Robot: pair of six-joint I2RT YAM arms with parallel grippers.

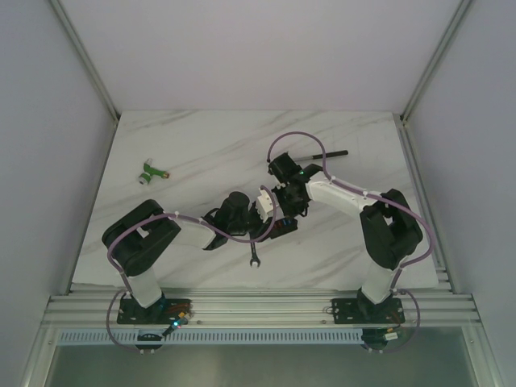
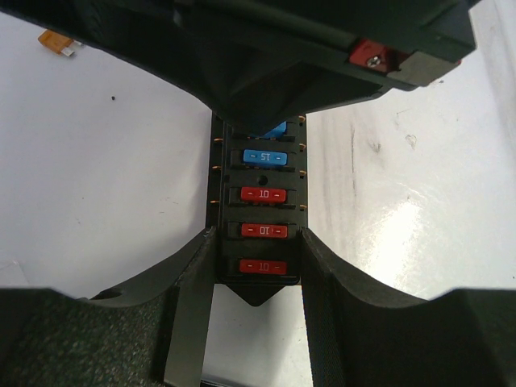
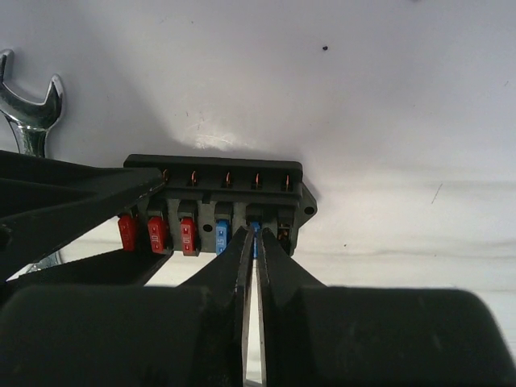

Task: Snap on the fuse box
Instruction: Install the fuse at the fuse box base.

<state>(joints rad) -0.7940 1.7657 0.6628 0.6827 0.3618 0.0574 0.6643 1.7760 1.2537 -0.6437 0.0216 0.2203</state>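
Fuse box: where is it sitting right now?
Top view: the fuse box lies mid-table between the arms, just beyond the wrench. The left pincer clamps its sides; the right pincer pinches one blue fuse.

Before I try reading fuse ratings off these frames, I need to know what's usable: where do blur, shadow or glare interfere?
Left wrist view: fuse box sharp, ratings legible; left pincer dark, blurred. Right wrist view: fuse faces shaded, unreadable; glare on table behind and on wrench. Top external view: even light, box too small.
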